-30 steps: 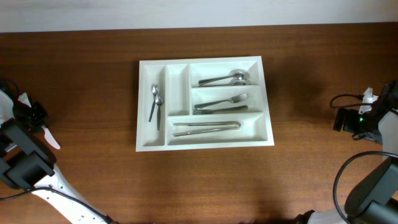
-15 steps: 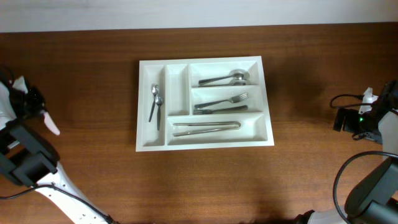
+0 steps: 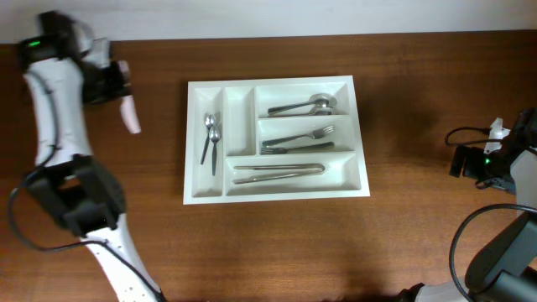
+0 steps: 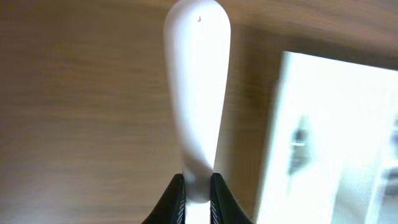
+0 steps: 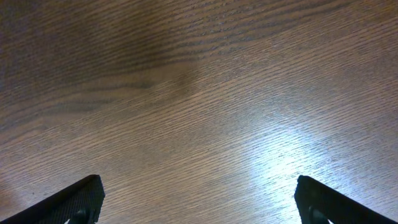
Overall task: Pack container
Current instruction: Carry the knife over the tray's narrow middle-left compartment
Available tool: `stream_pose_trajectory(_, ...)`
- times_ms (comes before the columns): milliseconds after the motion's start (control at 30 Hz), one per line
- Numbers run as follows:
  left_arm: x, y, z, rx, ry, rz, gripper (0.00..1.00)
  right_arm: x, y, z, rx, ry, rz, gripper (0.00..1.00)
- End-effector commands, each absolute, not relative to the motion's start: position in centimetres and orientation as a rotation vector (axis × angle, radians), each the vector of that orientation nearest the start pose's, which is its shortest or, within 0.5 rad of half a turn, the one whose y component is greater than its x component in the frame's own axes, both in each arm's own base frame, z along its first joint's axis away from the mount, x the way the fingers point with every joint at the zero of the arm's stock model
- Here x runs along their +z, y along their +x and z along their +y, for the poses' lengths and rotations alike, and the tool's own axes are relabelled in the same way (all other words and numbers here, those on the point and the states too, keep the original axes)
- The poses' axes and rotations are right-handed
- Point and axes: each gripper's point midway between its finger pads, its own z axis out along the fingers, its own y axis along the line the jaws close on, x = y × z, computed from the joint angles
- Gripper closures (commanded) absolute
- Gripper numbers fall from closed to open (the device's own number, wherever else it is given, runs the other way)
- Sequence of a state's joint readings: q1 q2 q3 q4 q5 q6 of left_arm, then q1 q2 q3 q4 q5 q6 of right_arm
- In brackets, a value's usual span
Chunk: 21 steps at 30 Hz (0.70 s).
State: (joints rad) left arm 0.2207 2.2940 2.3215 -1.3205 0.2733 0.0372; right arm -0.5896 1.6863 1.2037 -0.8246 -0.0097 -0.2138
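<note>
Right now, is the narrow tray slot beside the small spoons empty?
Empty. The overhead view shows only bare white floor in that slot; the two spoons lie in the neighbouring narrow slot.

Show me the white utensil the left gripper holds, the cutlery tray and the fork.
white utensil (image 4: 196,87), left wrist view, mid-length.
cutlery tray (image 3: 239,117), overhead view, floor of empty narrow compartment.
fork (image 3: 298,138), overhead view, handle.

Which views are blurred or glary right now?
Left wrist: motion-blurred, the tray washed out to white, its cutlery smeared; the held white utensil is fairly sharp. Right wrist: sharp grain, with a glare patch on the table. Overhead: sharp and evenly lit.
</note>
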Motion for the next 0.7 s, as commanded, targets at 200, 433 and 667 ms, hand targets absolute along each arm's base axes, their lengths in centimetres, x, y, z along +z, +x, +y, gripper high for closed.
stream_pose_trajectory(200,16.6,50.2,-7.2,-0.459,-0.041,2.817,0.97,7.6,30.1,-19.7,-0.124,0.532,2.842,0.01)
stream_pose_trajectory(433,15.8,49.0,-12.9,-0.395,0.095,2.849,0.93,7.6,30.1,-19.7,-0.123,0.532,2.842,0.01)
stream_pose_trajectory(667,14.5,47.7,-16.3,-0.375,0.091,2.891,0.93,7.6,30.1,-19.7,-0.123,0.532,2.842,0.01)
